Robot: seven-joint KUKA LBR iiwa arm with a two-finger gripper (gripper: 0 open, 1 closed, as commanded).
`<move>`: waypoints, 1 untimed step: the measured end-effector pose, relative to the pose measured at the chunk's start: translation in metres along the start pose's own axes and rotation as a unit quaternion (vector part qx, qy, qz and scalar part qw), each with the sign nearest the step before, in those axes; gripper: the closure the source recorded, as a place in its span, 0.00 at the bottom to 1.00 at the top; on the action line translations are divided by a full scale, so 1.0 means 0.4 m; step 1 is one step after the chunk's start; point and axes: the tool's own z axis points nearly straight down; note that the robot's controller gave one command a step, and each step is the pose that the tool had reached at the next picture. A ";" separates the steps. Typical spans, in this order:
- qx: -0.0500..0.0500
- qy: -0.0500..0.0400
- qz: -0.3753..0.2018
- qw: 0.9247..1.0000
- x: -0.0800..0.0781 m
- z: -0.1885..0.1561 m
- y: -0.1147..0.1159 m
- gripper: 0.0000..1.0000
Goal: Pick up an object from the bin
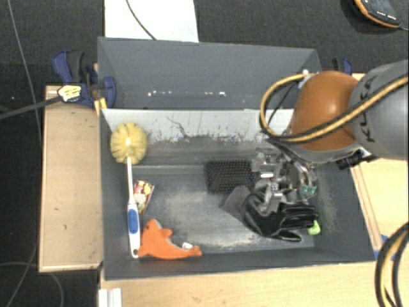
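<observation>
My pincer [272,190] stands over a black, possibly glove-like object [284,225] at the bin's [185,216] right front — released or clenched, I cannot tell. Likely soft, light — grasp a raised fold.

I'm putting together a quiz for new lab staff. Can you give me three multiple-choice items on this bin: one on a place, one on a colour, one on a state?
1. Where does the orange toy lie?
A. far right corner
B. lower left corner
C. middle
2. The long brush's head is:
A. red
B. green
C. yellow
3. The gripper is:
A. low over the black thing at the right
B. over the brush
C. outside the bin
Answers: B, it sits at the view's lower left. C, the fluffy head is pale yellow. A, the arm reaches down onto that black thing.
</observation>
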 end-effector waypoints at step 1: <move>0.000 -0.004 0.000 1.000 -0.005 -0.011 0.000 0.00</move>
